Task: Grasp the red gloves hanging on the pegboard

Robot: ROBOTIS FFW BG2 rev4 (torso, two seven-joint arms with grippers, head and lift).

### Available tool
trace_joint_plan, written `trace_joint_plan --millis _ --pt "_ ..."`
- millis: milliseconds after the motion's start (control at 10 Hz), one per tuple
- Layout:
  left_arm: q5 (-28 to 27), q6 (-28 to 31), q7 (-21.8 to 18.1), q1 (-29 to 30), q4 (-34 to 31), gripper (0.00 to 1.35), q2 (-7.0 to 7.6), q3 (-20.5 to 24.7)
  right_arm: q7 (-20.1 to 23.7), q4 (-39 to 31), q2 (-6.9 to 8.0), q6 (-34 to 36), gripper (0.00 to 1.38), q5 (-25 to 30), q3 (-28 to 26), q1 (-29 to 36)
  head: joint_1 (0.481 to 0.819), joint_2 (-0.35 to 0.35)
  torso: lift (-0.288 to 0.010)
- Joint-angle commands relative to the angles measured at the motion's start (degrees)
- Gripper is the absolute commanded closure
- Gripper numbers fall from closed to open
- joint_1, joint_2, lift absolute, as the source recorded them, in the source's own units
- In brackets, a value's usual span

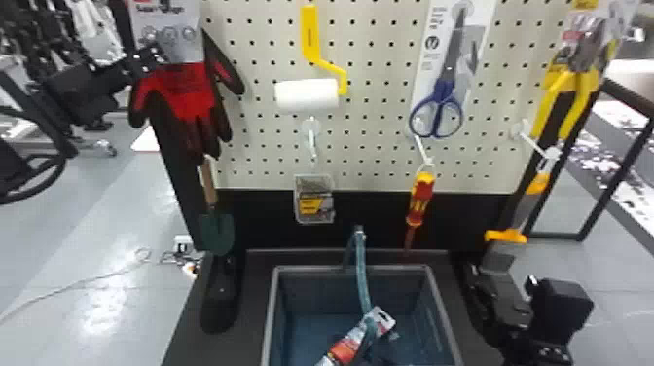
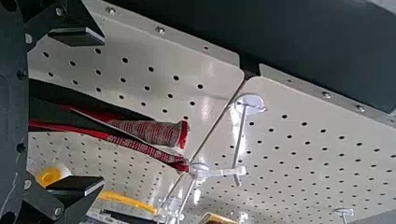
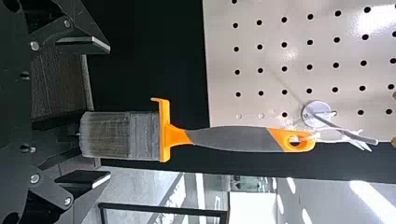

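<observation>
Left gripper [image 2: 93,109] spread wide, red gloves [image 2: 149,133] between its jaws

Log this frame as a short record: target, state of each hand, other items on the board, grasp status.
target: red gloves, hanging at the left edge of the pegboard
left hand: open, one finger on either side of the gloves
right hand: open, low on the right, around the bristles of a hanging brush
other items: roller, scissors, screwdriver, trowel
below: bin
grasp: not yet made
</observation>
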Motion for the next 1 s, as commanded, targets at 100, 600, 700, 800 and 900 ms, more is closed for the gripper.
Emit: trace_joint_plan --millis 100,600,700,800,900 --pt "1.65 0.53 -1.92 -2.51 3.61 0.24 1.51 -3.24 0.17 0.09 0.01 0.00 0.32 0.00 0.00 -0.17 0.549 0.000 -0.100" --pt "1.74 2.11 -3.50 -3.65 5.10 1.18 2.12 -4.38 0.87 0.44 -0.08 0.00 0.32 0.09 0.00 -0.44 0.549 0.000 -0.100" --pt "1.65 2.28 -4.20 -3.91 5.36 1.20 2.12 -4.73 0.87 0.35 -0.08 0.00 0.32 0.09 0.00 -0.44 0.549 0.000 -0.100" --pt "1.65 2.20 -4.55 -4.00 5.54 1.20 2.12 -4.91 0.87 0.35 -0.08 0.00 0.32 0.09 0.00 -0.44 0.549 0.000 -0.100" --pt "1.65 2.20 -4.55 -3.82 5.54 1.20 2.03 -4.82 0.87 0.35 -0.08 0.00 0.32 0.00 0.00 -0.44 0.549 0.000 -0.100"
